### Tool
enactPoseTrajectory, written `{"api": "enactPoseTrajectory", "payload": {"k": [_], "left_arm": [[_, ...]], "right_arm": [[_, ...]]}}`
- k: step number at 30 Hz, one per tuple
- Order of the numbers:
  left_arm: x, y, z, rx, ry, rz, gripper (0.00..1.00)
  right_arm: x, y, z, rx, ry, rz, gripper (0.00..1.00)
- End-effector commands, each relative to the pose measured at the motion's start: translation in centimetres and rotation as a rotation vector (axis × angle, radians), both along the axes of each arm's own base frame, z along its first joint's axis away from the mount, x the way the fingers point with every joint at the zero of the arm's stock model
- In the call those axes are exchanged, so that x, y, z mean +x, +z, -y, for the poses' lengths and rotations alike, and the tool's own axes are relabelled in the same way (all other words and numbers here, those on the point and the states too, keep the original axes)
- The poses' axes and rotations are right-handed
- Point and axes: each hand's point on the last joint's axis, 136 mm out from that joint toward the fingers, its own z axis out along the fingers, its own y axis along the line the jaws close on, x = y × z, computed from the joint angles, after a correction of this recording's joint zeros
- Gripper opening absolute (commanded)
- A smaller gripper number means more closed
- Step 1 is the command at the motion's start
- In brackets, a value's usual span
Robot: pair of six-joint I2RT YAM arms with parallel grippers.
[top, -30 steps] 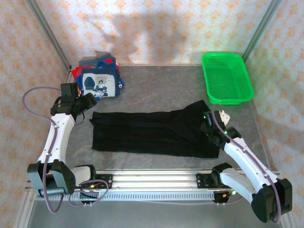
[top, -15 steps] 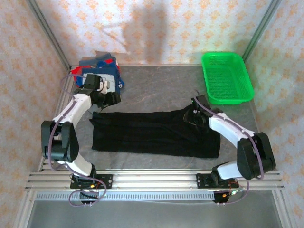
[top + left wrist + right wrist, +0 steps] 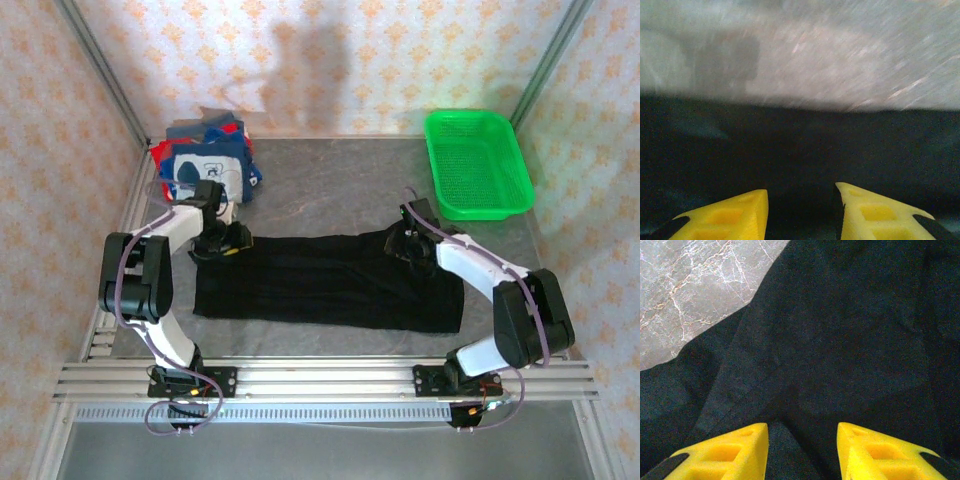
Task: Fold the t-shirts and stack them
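Note:
A large black t-shirt [image 3: 320, 285] lies as a long folded strip across the middle of the table. My left gripper [image 3: 232, 245] is down at its far left corner. In the left wrist view its yellow fingers [image 3: 735, 215] stand apart over the black t-shirt [image 3: 800, 145], just inside the cloth's edge. My right gripper [image 3: 398, 245] is on the shirt's far right part. Its jaws [image 3: 802, 425] are also apart, with a raised crease of the black t-shirt [image 3: 840, 340] running between them. More t-shirts [image 3: 205, 165], navy with a white print on top and red beneath, are piled at the back left.
A bright green mesh basket [image 3: 478, 163] stands at the back right. Grey marble tabletop [image 3: 330, 195] is bare between the pile and the basket. The metal rail [image 3: 320, 378] runs along the near edge. Patterned walls close in the back and sides.
My left arm swung in from the table's left side to the shirt's far left corner, its jaws narrowing. My right arm moved from the near right up to the far right edge, then stayed.

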Motion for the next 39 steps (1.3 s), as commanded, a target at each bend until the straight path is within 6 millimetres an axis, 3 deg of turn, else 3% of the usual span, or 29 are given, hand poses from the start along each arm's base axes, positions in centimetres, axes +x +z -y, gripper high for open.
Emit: {"api": "enactPoseTrajectory", "payload": {"k": [1, 14, 20, 23, 25, 29, 32, 39], "left_arm": [[-0.6, -0.9, -0.8, 0.059, 0.018, -0.002, 0.38], [-4.4, 0.1, -1.3, 0.066, 0.115, -0.040, 0.34], [-5.5, 2.3, -0.5, 0.012, 0.120, -0.001, 0.35], [-5.8, 4.5, 0.0, -0.029, 0.130, 0.060, 0.35], [-5.6, 7.2, 0.4, -0.067, 0.153, 0.143, 0.37], [-5.1, 14.2, 0.0, -0.094, 0.207, 0.357, 0.60], [-5.7, 17.7, -0.4, -0.082, 0.216, 0.427, 0.68], [-7.4, 21.1, -1.1, -0.046, 0.225, 0.492, 0.72]], "right_arm": [[0.0, -0.7, 0.5, -0.028, -0.028, 0.006, 0.41], [0.2, -1.5, 0.9, -0.067, -0.024, -0.025, 0.41], [1.4, -1.1, -1.4, 0.018, 0.060, 0.007, 0.41], [1.7, -1.0, -2.4, 0.051, 0.105, 0.014, 0.41], [1.9, -1.2, -2.5, 0.046, 0.118, 0.010, 0.42], [2.2, -2.2, -2.7, 0.027, 0.143, -0.017, 0.42], [2.3, -2.9, -3.0, 0.029, 0.160, -0.039, 0.41], [2.2, -4.0, -3.2, 0.021, 0.194, -0.070, 0.37]]}}
